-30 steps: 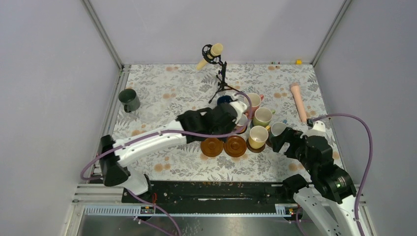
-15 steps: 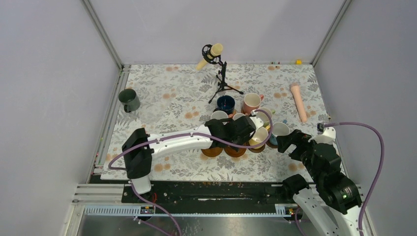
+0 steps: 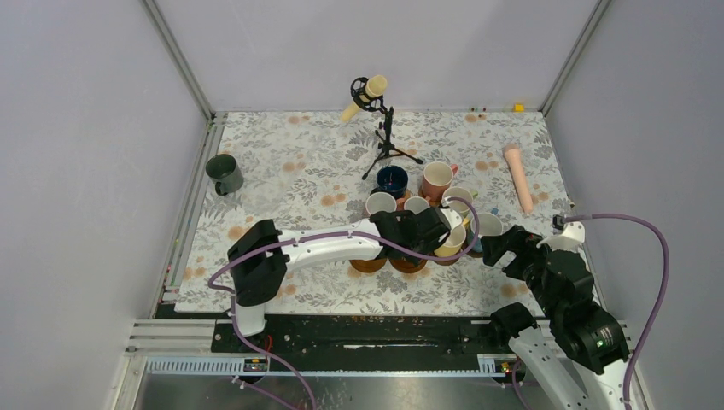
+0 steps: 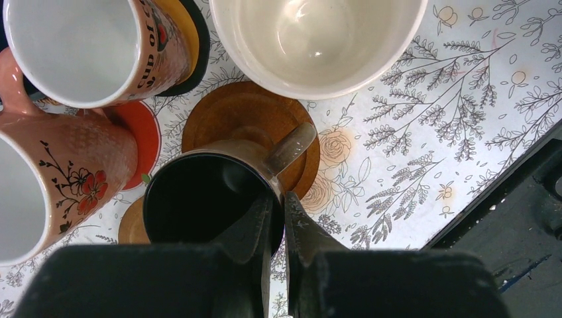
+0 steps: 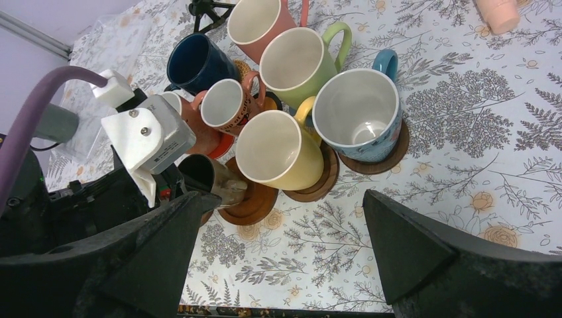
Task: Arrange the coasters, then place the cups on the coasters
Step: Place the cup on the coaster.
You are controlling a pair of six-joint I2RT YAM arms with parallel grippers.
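The left gripper [image 4: 278, 207], clenched on the rim of the black mug [image 4: 199, 205], has just swung it to the six o'clock side of the cup cluster [image 3: 437, 179], over the bare wooden coaster [image 4: 245, 116], so a set-down looks next, while the right gripper [image 5: 285, 199] waits released at three o'clock.

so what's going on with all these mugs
The left claw is shut on the rim of a dark mug, at a brown wooden coaster; whether it has touched down is unclear. The right claw hangs open nearby, empty. The yellow mug and light blue mug already stand on theirs. A dark green mug waits alone at the far left.
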